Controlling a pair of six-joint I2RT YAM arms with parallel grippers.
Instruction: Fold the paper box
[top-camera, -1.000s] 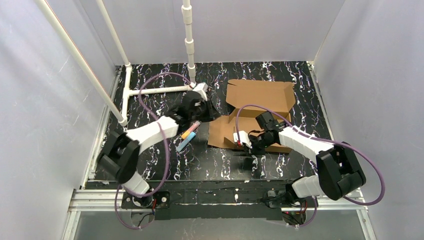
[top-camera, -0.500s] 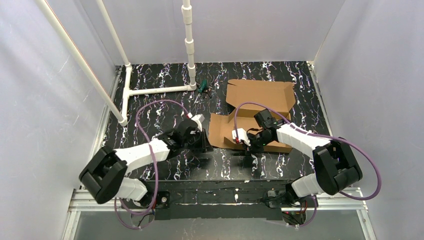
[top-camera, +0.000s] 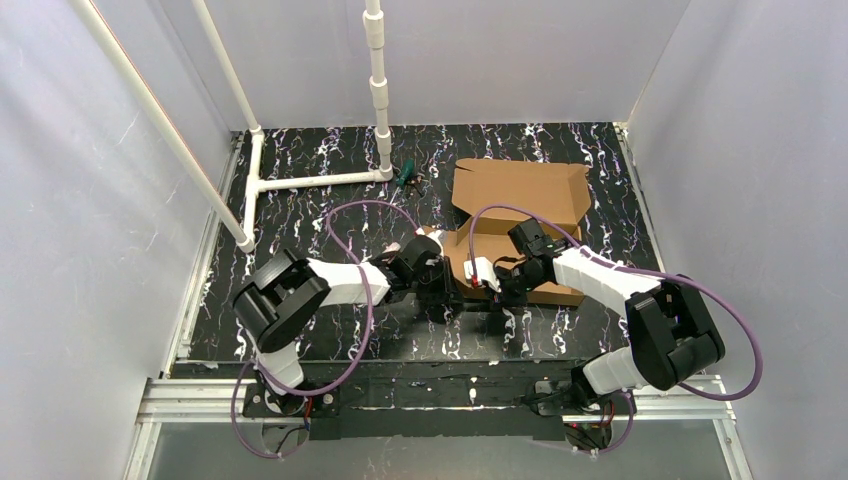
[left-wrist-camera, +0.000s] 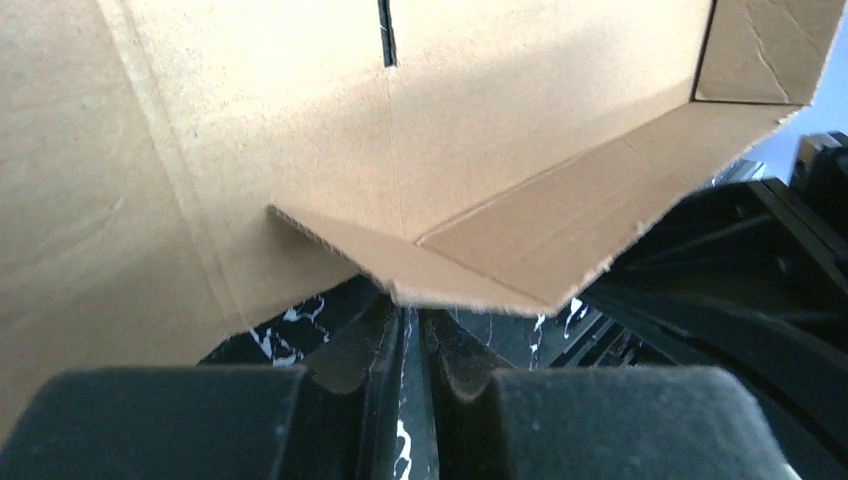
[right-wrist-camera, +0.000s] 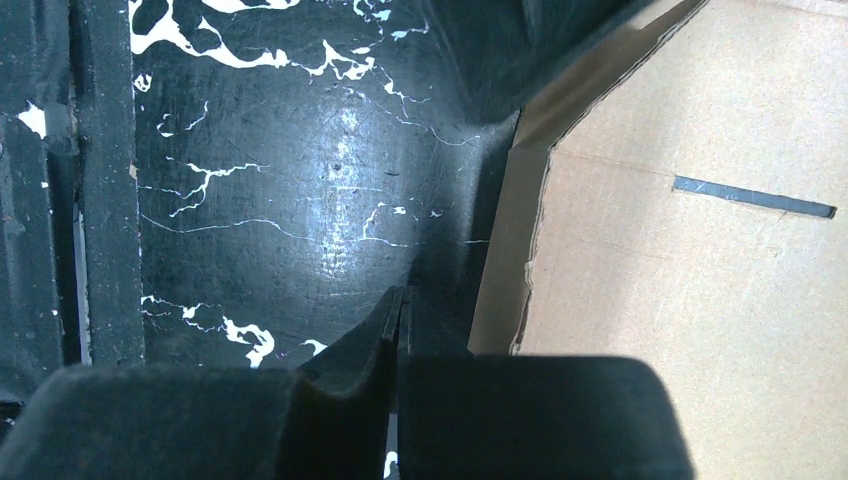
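1. Small green object (top-camera: 405, 178) on the black, white-veined table top (top-camera: 330, 212), well beyond the left gripper (top-camera: 443, 292). We cannot tell what it is. The arm covered it a second ago, and it now shows.

2. Left gripper (left-wrist-camera: 410, 322): we record it clenched on nothing, with only a slit between the black fingers. It has come down toward the near side and now sits low at the near left corner of the paper box (top-camera: 520, 190), a plain brown die-cut sheet of corrugated cardboard. A folded flap tip hangs just ahead of and above its fingertips.

3. Paper box (left-wrist-camera: 500, 150) (right-wrist-camera: 700, 300): it lies between and beyond both tools, slits showing, back panel flat, near part partly raised.

4. Right gripper (top-camera: 490, 285) (right-wrist-camera: 398, 300): pressed shut and empty, with the cardboard edge just beside its right finger. It has barely shifted.

We judge that both tools now flank the near flap and that the folding is at an early stage.
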